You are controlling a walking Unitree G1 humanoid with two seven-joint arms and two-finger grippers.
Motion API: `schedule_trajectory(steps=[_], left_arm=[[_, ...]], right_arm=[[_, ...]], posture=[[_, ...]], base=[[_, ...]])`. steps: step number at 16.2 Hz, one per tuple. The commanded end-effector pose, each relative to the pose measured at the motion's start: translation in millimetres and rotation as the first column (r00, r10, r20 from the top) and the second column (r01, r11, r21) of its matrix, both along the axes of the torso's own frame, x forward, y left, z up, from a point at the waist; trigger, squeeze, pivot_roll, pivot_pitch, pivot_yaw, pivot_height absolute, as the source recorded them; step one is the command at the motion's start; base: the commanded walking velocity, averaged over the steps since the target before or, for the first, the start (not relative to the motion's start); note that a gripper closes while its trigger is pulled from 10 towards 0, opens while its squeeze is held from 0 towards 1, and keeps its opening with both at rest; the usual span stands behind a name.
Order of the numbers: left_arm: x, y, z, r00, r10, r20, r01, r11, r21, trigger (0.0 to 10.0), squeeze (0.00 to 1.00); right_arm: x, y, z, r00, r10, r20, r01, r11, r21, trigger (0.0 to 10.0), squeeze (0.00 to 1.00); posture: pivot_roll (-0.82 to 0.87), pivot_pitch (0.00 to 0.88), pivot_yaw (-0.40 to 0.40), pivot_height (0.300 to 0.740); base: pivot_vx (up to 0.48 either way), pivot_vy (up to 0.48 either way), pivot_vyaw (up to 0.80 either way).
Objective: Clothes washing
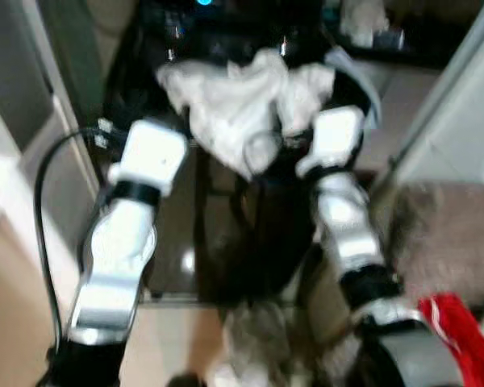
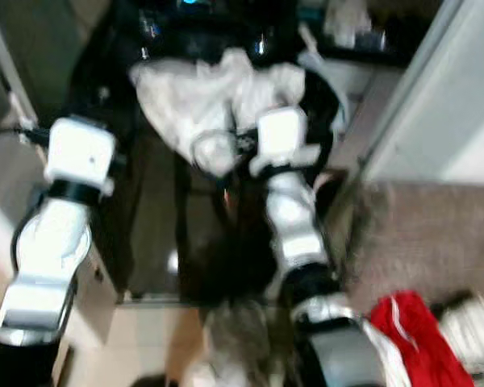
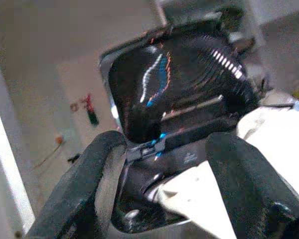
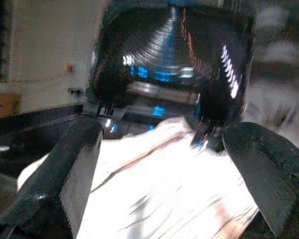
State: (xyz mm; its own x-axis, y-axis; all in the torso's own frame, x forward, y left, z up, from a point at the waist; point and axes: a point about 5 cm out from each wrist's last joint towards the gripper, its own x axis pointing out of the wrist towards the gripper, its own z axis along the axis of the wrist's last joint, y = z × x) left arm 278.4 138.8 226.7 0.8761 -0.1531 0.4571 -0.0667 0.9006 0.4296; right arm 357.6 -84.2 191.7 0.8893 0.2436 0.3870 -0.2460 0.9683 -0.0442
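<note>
Both head views are soft with motion blur, edges smeared everywhere. The crumpled white cloth bundle (image 1: 242, 105) blows out almost to pure white, and the silver arm shells glare too. The dark glossy washing machine body (image 1: 177, 234) sinks into shadow, with one small bright reflection on its front. Left wrist view: dim, grainy, the raised black machine lid (image 3: 179, 84) carrying thin blue and orange streaks of reflected light. Right wrist view: heavily smeared, cloth overexposed, blue glints across the lid, the near black fingers (image 4: 74, 169) out of focus.
</note>
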Motion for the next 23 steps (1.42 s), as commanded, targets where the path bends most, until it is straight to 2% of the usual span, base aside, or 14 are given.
schedule_trajectory(steps=[1,3,4,6,7,8,10,11,12,13,17,18,20,23], left_arm=[[-1.4,-8.2,1.1,0.999,-0.040,-0.006,0.040,0.999,-0.011,10.0,0.00],[-1.4,-8.5,-1.2,0.999,-0.038,-0.019,0.037,0.999,-0.023,10.0,0.00],[-3.6,-7.4,-0.1,0.999,-0.034,-0.018,0.034,0.999,-0.029,10.0,0.00],[-8.9,-3.8,-0.4,0.999,-0.023,-0.029,0.023,1.000,-0.015,10.0,0.00],[-12.4,-0.5,-0.7,0.999,-0.011,-0.035,0.010,1.000,-0.021,10.0,0.00],[-14.2,1.2,-0.8,0.999,-0.004,-0.039,0.003,1.000,-0.028,10.0,0.00],[-16.7,0.1,-1.1,0.999,-0.005,-0.041,0.004,1.000,-0.029,10.0,0.00],[-21.4,-1.1,-1.0,0.999,-0.008,-0.047,0.006,1.000,-0.030,10.0,0.00],[-22.5,-1.1,-0.9,0.999,-0.007,-0.050,0.006,1.000,-0.031,10.0,0.00],[-27.5,2.9,-2.0,0.997,-0.002,-0.075,0.001,1.000,-0.016,10.0,0.00],[-35.7,10.4,-0.8,0.995,0.028,-0.092,-0.028,1.000,0.001,10.0,0.00],[-37.5,11.4,-0.5,0.995,0.035,-0.095,-0.035,0.999,0.002,10.0,0.00],[-38.6,11.8,-0.1,0.994,0.038,-0.098,-0.037,0.999,0.006,10.0,0.00],[-39.3,10.1,0.9,0.994,0.041,-0.100,-0.041,0.999,0.003,10.0,0.00]], right_arm=[[6.1,-15.6,6.0,0.999,-0.025,-0.048,0.028,0.997,0.073,10.0,0.00],[17.7,-16.9,9.6,0.988,-0.023,-0.151,0.044,0.989,0.143,10.0,0.00],[25.6,-15.4,16.1,0.975,-0.020,-0.220,0.061,0.982,0.180,10.0,0.00],[22.8,-12.6,32.7,0.968,0.006,-0.249,0.042,0.981,0.189,10.0,0.00],[13.5,-11.5,31.6,0.963,0.025,-0.269,0.012,0.990,0.137,10.0,0.00],[8.0,-10.1,26.0,0.954,0.036,-0.298,-0.003,0.994,0.112,10.0,0.00],[9.7,-7.8,8.4,0.932,0.019,-0.363,0.019,0.995,0.100,10.0,0.00],[14.0,-3.3,-7.4,0.912,0.002,-0.411,0.030,0.997,0.072,10.0,0.00],[14.3,-2.9,-9.2,0.905,-0.002,-0.425,0.034,0.997,0.066,10.0,0.00],[17.7,1.1,-18.5,0.879,-0.031,-0.475,0.033,0.999,-0.005,10.0,0.00],[27.7,5.2,-37.2,0.846,-0.106,-0.523,0.061,0.993,-0.103,10.0,0.00],[30.8,8.3,-37.6,0.852,-0.112,-0.511,0.060,0.991,-0.117,0.0,0.00],[36.1,11.6,-27.9,0.877,-0.124,-0.464,0.076,0.990,-0.121,0.0,0.00],[47.9,26.6,12.8,0.946,-0.106,-0.306,0.050,0.981,-0.185,0.0,0.00]], posture=[[0.15,0.039,-0.076,0.736],[0.15,0.039,-0.076,0.736],[0.16,0.066,-0.066,0.736],[0.18,0.084,-0.069,0.736],[0.17,0.099,-0.069,0.736],[0.17,0.103,-0.068,0.736],[0.18,0.116,-0.070,0.736],[0.19,0.136,-0.064,0.736],[0.19,0.136,-0.064,0.736],[0.22,0.161,-0.058,0.736],[0.27,0.170,-0.057,0.736],[0.28,0.166,-0.058,0.736],[0.29,0.165,-0.059,0.736],[0.29,0.170,-0.066,0.736]], base=[[0.469,0.000,0.00],[0.480,0.000,0.00],[0.000,0.000,0.00],[0.000,0.000,0.00],[0.000,0.000,0.00],[0.000,0.000,0.00],[0.000,0.000,0.00],[0.000,0.000,0.00],[0.000,0.000,0.00],[0.000,0.000,0.00],[0.000,0.000,0.00],[0.000,0.000,0.00],[0.000,0.000,0.00],[0.000,0.000,0.00]])
